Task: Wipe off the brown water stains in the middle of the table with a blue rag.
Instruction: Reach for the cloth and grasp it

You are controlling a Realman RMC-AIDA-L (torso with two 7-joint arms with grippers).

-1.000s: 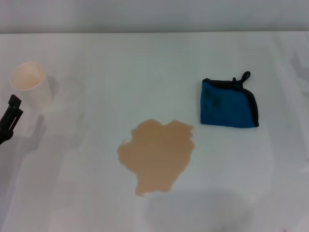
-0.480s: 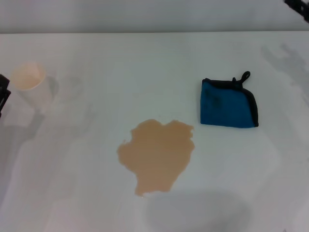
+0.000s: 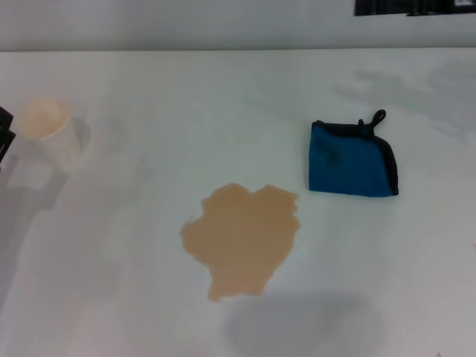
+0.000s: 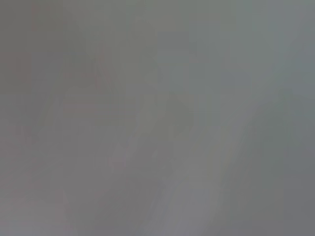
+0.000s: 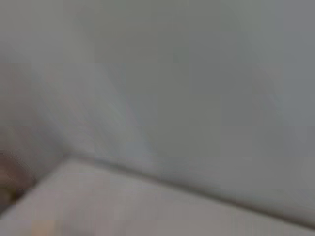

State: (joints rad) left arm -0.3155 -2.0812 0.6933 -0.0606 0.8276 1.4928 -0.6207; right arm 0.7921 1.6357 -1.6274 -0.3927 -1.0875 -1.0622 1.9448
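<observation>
The table was a broad, smooth white top with no markings, and its far edge ran straight across the upper part of the head view. Near its middle lay the brown water stains, a single flat tan puddle with a lobed, uneven outline that narrowed toward the near side. The blue rag lay to the right of it and a little farther back, apart from the puddle: a folded, roughly square cloth with black edging and a small black loop at its far corner. A white paper cup with a tan inside stood upright near the table's left edge. Bare tabletop lay open around the puddle on every side. The left gripper showed only as a dark sliver at the left border beside the cup; the right gripper only as a dark strip at the top edge. Whether either pincer was spread or pressed together could not be told.
</observation>
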